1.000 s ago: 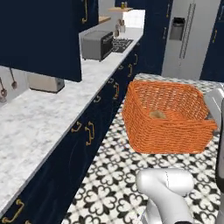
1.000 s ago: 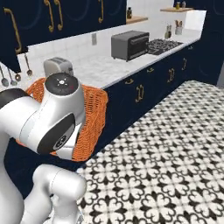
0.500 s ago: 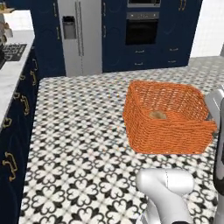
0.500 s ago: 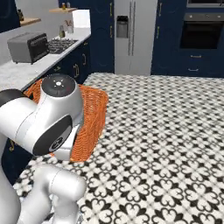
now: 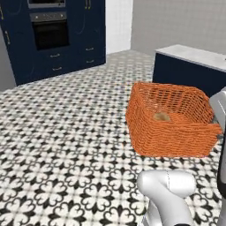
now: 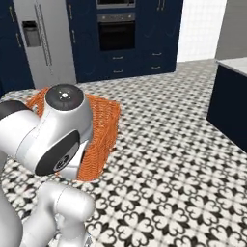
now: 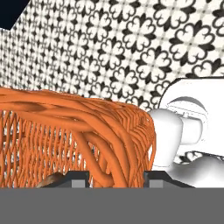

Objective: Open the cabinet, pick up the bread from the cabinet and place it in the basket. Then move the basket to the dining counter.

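CHANGE: whole scene swung, base turning from worktop toward oven wall, so transport is underway | PINCER [image 7: 113, 175]: clamped on the basket [image 5: 170, 119] rim, basket carried above floor | LOOK: orange mesh, upright, bread [image 5: 161, 117] inside on its bottom | AHEAD: dining counter [image 5: 194, 56] just beyond basket, approach next, I'd judge

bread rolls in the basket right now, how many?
1. A single bread roll lies on the floor of the basket, near its middle in the left base view. The near wall could hide another low one.
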